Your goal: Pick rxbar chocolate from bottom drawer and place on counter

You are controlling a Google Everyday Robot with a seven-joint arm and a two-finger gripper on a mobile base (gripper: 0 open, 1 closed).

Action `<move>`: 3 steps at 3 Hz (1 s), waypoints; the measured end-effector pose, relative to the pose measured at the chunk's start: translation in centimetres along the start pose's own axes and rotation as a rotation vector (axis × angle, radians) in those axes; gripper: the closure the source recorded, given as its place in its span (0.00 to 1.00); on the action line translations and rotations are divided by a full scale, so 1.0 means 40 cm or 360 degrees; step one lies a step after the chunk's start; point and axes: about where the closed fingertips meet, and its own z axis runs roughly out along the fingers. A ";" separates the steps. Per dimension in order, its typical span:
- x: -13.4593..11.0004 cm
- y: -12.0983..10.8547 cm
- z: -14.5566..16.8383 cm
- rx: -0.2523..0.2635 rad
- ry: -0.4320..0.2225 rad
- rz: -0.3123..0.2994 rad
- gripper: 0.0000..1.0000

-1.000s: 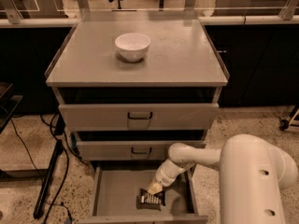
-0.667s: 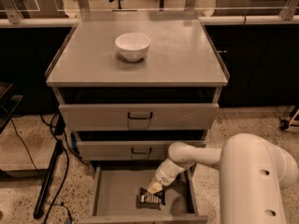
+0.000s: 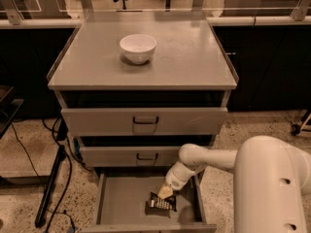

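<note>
The bottom drawer (image 3: 121,203) is pulled open below two closed grey drawers. The rxbar chocolate (image 3: 162,203), a flat black bar with pale lettering, hangs from my gripper just above the drawer floor, right of centre. My gripper (image 3: 164,193) reaches down into the drawer from the right on a white arm, and its pale tip sits right at the bar's upper edge. The counter (image 3: 184,57) is the cabinet's broad grey top above.
A white bowl (image 3: 138,47) stands on the counter, left of centre. The two upper drawers (image 3: 146,121) are closed. Dark cables and a stand leg (image 3: 51,188) lie on the floor to the cabinet's left. The robot's white body (image 3: 272,188) fills the lower right.
</note>
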 end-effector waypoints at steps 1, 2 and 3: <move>-0.013 0.014 -0.104 0.0091 0.0044 0.0049 1.00; -0.013 0.014 -0.104 0.0091 0.0044 0.0049 1.00; -0.026 0.020 -0.178 0.0183 0.0047 0.0042 1.00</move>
